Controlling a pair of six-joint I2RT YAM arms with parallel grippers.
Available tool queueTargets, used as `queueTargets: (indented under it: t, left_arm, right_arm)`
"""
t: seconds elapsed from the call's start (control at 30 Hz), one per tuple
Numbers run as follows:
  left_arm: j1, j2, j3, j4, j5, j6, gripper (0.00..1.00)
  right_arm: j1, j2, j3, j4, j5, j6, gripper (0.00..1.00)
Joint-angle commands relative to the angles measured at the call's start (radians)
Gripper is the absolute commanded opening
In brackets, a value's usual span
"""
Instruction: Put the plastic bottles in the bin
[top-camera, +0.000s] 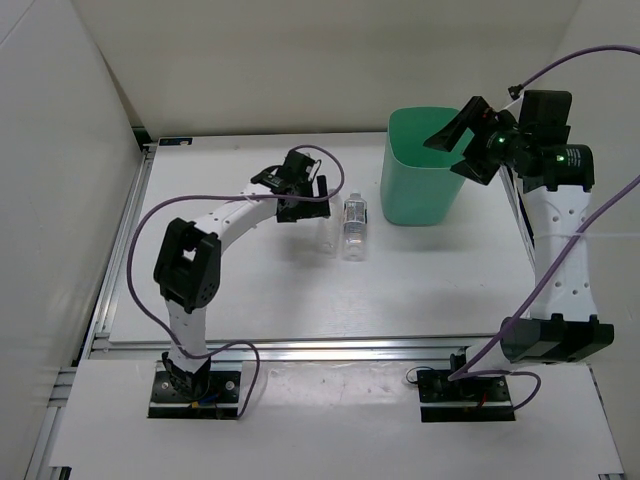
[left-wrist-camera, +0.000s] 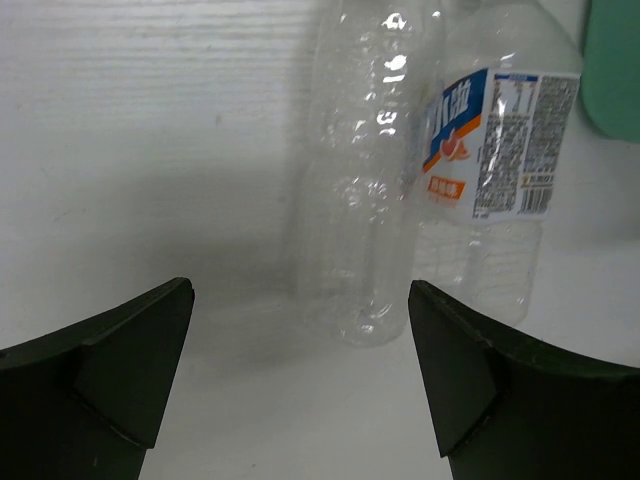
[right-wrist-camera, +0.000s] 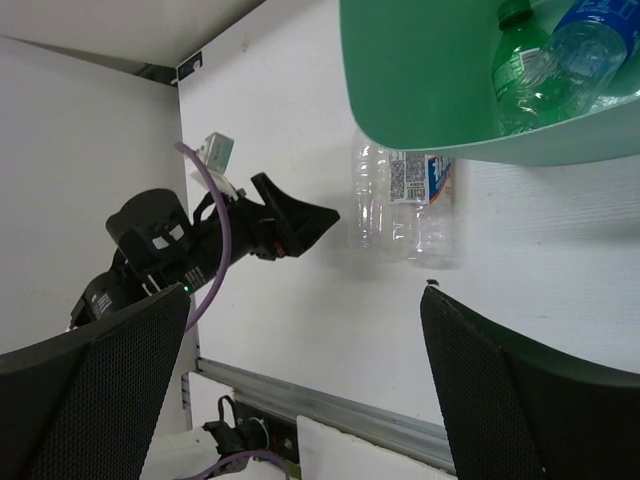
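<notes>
- The left gripper (left-wrist-camera: 300, 289) has its fingers (left-wrist-camera: 120, 380) spread wide and grips nothing; it sits low over the table (top-camera: 250, 290), pointing at two bottles lying there.
- The clear bottle (left-wrist-camera: 358, 200) lies on its side straight ahead of the gap between those fingers, near but apart from them.
- The labelled bottle (left-wrist-camera: 500, 170) lies on its side just beside the clear one, on the side towards the bin (its label is white, blue and orange); whether the two touch cannot be told.
- The right gripper (right-wrist-camera: 305, 295) is also spread and empty, held high over the bin's rim on the right side of the table.
- The bin (top-camera: 420, 195) stands upright at the back right of the table, just beyond the two lying bottles.
- Inside the bin lie a green bottle (right-wrist-camera: 520, 70) and a blue bottle (right-wrist-camera: 590, 45), close together against its wall.
- The left arm (top-camera: 220, 220) reaches from its base up and right across the table; the right arm (top-camera: 565, 250) swings out to the right from its base, then rises and bends left towards the bin.
- A purple cable (top-camera: 150, 230) loops along each arm.
</notes>
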Motion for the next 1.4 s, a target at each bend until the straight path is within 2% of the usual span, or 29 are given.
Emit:
queueTargets:
  t: [0.0,0.23,0.5,0.57,0.6,0.63,0.67,0.7,0.73,0.87,0.97,1.07,1.1,1.17,1.2,1.27,1.33,1.37]
  left_arm:
    - [-0.003,0.029,0.092,0.029,0.042,-0.001,1.0]
    - [-0.003,0.172,0.242,0.029,0.121,0.008,1.0]
    - [0.008,0.299,0.268,0.029,0.182,-0.01,1.0]
    - [0.02,0.329,0.268,0.029,0.219,-0.019,0.97]
    - [0.029,0.329,0.268,0.029,0.239,-0.019,0.92]
    - [0.043,0.342,0.268,0.029,0.28,-0.033,0.63]
    - [0.043,0.342,0.268,0.029,0.294,-0.044,0.5]
    - [0.055,0.342,0.268,0.029,0.306,-0.053,0.41]
    - [0.066,0.342,0.268,0.029,0.306,-0.064,0.37]
    - [0.098,0.272,0.236,0.029,0.297,-0.054,0.38]
    - [0.127,0.194,0.299,0.029,0.276,-0.108,0.4]
    - [0.127,0.183,0.525,0.029,0.26,-0.133,0.41]
    - [0.118,0.215,0.687,0.029,0.26,-0.142,0.41]
    - [0.118,0.266,0.866,0.04,0.291,-0.182,0.43]
    - [0.118,0.292,1.008,0.063,0.324,-0.206,0.44]
    - [0.118,0.332,1.064,0.196,0.372,-0.326,0.47]
    - [0.118,0.332,0.987,0.335,0.436,-0.421,0.47]
    - [0.118,0.332,0.948,0.5,0.482,-0.524,0.46]
  right_arm:
    - [0.002,-0.008,0.026,0.026,-0.06,-0.033,1.0]
    - [0.002,0.001,0.044,0.026,-0.07,-0.042,1.0]
    - [0.002,-0.02,0.034,0.007,-0.039,-0.063,1.0]
    - [0.002,-0.03,0.024,0.007,-0.027,-0.072,1.0]
    - [0.002,-0.03,0.014,0.007,-0.027,-0.072,1.0]
    - [0.002,-0.039,0.002,0.007,-0.027,-0.072,1.0]
    - [0.002,-0.039,0.001,0.007,-0.018,-0.072,1.0]
    - [0.002,-0.039,0.001,0.007,-0.018,-0.072,1.0]
    - [0.002,-0.039,0.001,0.007,-0.018,-0.072,1.0]
    - [0.002,-0.039,0.001,0.007,-0.018,-0.072,1.0]
    - [0.002,-0.039,-0.008,0.007,-0.027,-0.063,1.0]
    - [0.002,-0.039,-0.008,0.007,-0.027,-0.054,1.0]
    - [0.002,-0.039,-0.017,0.007,-0.027,-0.045,1.0]
    - [0.002,-0.039,-0.017,0.007,-0.016,-0.045,1.0]
    - [0.002,-0.048,-0.017,0.007,-0.016,-0.036,1.0]
    - [0.002,-0.057,-0.026,0.007,-0.002,-0.036,1.0]
    - [0.002,-0.077,-0.026,0.007,0.03,-0.036,1.0]
    - [0.002,-0.077,-0.026,0.007,0.03,-0.036,1.0]
